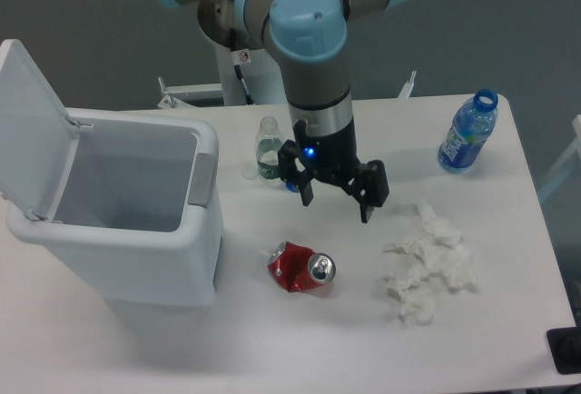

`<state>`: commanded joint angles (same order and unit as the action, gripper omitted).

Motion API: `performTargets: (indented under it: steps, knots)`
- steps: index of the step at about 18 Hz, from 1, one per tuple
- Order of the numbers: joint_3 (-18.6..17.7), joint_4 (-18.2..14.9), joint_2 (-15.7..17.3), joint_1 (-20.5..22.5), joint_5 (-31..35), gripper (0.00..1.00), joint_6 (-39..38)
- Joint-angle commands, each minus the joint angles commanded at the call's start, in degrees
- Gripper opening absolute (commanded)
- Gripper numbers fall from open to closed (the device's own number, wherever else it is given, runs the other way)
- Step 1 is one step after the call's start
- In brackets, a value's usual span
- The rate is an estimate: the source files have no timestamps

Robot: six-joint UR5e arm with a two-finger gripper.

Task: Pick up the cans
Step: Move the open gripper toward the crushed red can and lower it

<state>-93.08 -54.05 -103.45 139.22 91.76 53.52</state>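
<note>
We are on the approach: our gripper, fingers spread wide and empty, hangs above the can (lying just below-left), so next we lower over it.

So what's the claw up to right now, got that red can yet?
Claw open, empty, above the table. Red can lying crushed on the table, untouched, below and left of the claw. Nothing between them; tissues off to the right.

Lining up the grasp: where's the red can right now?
The red can lies on its side at the table's front centre, between the white bin and the tissues, below and apart from the open gripper.
</note>
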Motion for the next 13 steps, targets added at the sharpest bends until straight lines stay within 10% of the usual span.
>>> performTargets:
  steps: [13]
  knots:
    - [-0.2,-0.4,-2.3,-0.3,0.4,1.0,20.4]
